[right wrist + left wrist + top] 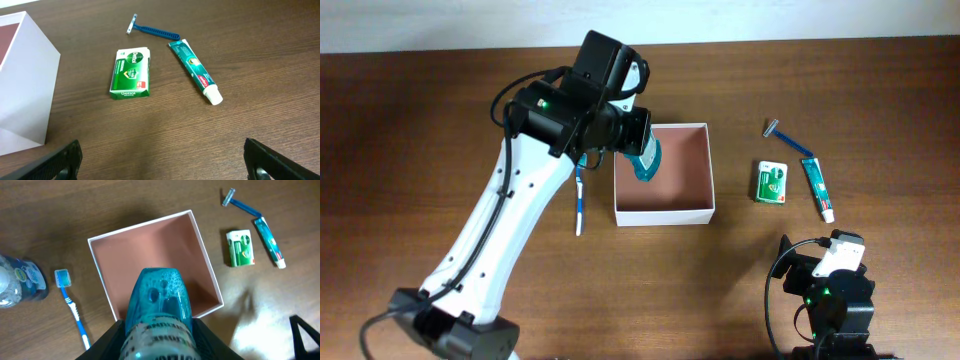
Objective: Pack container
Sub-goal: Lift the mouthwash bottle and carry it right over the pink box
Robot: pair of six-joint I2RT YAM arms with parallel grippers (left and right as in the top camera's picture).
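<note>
Risk points at the placing step. The left gripper [159,347] is clamped on the teal bottle [159,305], 1 finger on each flank, and holds it tilted over the left part of the container [665,214]. The container is an open box with white walls, and no item shows on the part of its floor that can be seen.

Judged hazards:
- **Wall strike:** the bottle hangs close to the container's left wall. A descent drifting leftward could catch that rim and shove or tip the light box.
- **High release:** letting go from a height could make the rounded bottle bounce or roll against a wall.
- **Crowding:** a bottle laid across the middle would likely take room that the other toiletries need.
- **Sweep on the way out:** the toothbrush [580,203] lies just left of the container, alongside its left wall, and a second bottle [19,280] stands farther left. A low exit on that side could knock either.

Open room:
- Right of the container, bare table separates its wall from the green packet [130,74].
- Beyond the packet lie the toothpaste tube [195,70] and the razor [152,31].
- All 3 are clear of the walls.

The right gripper [162,169] waits well right of the container, on the robot's side of these items. Its jaws are spread wide and hold nothing.
</note>
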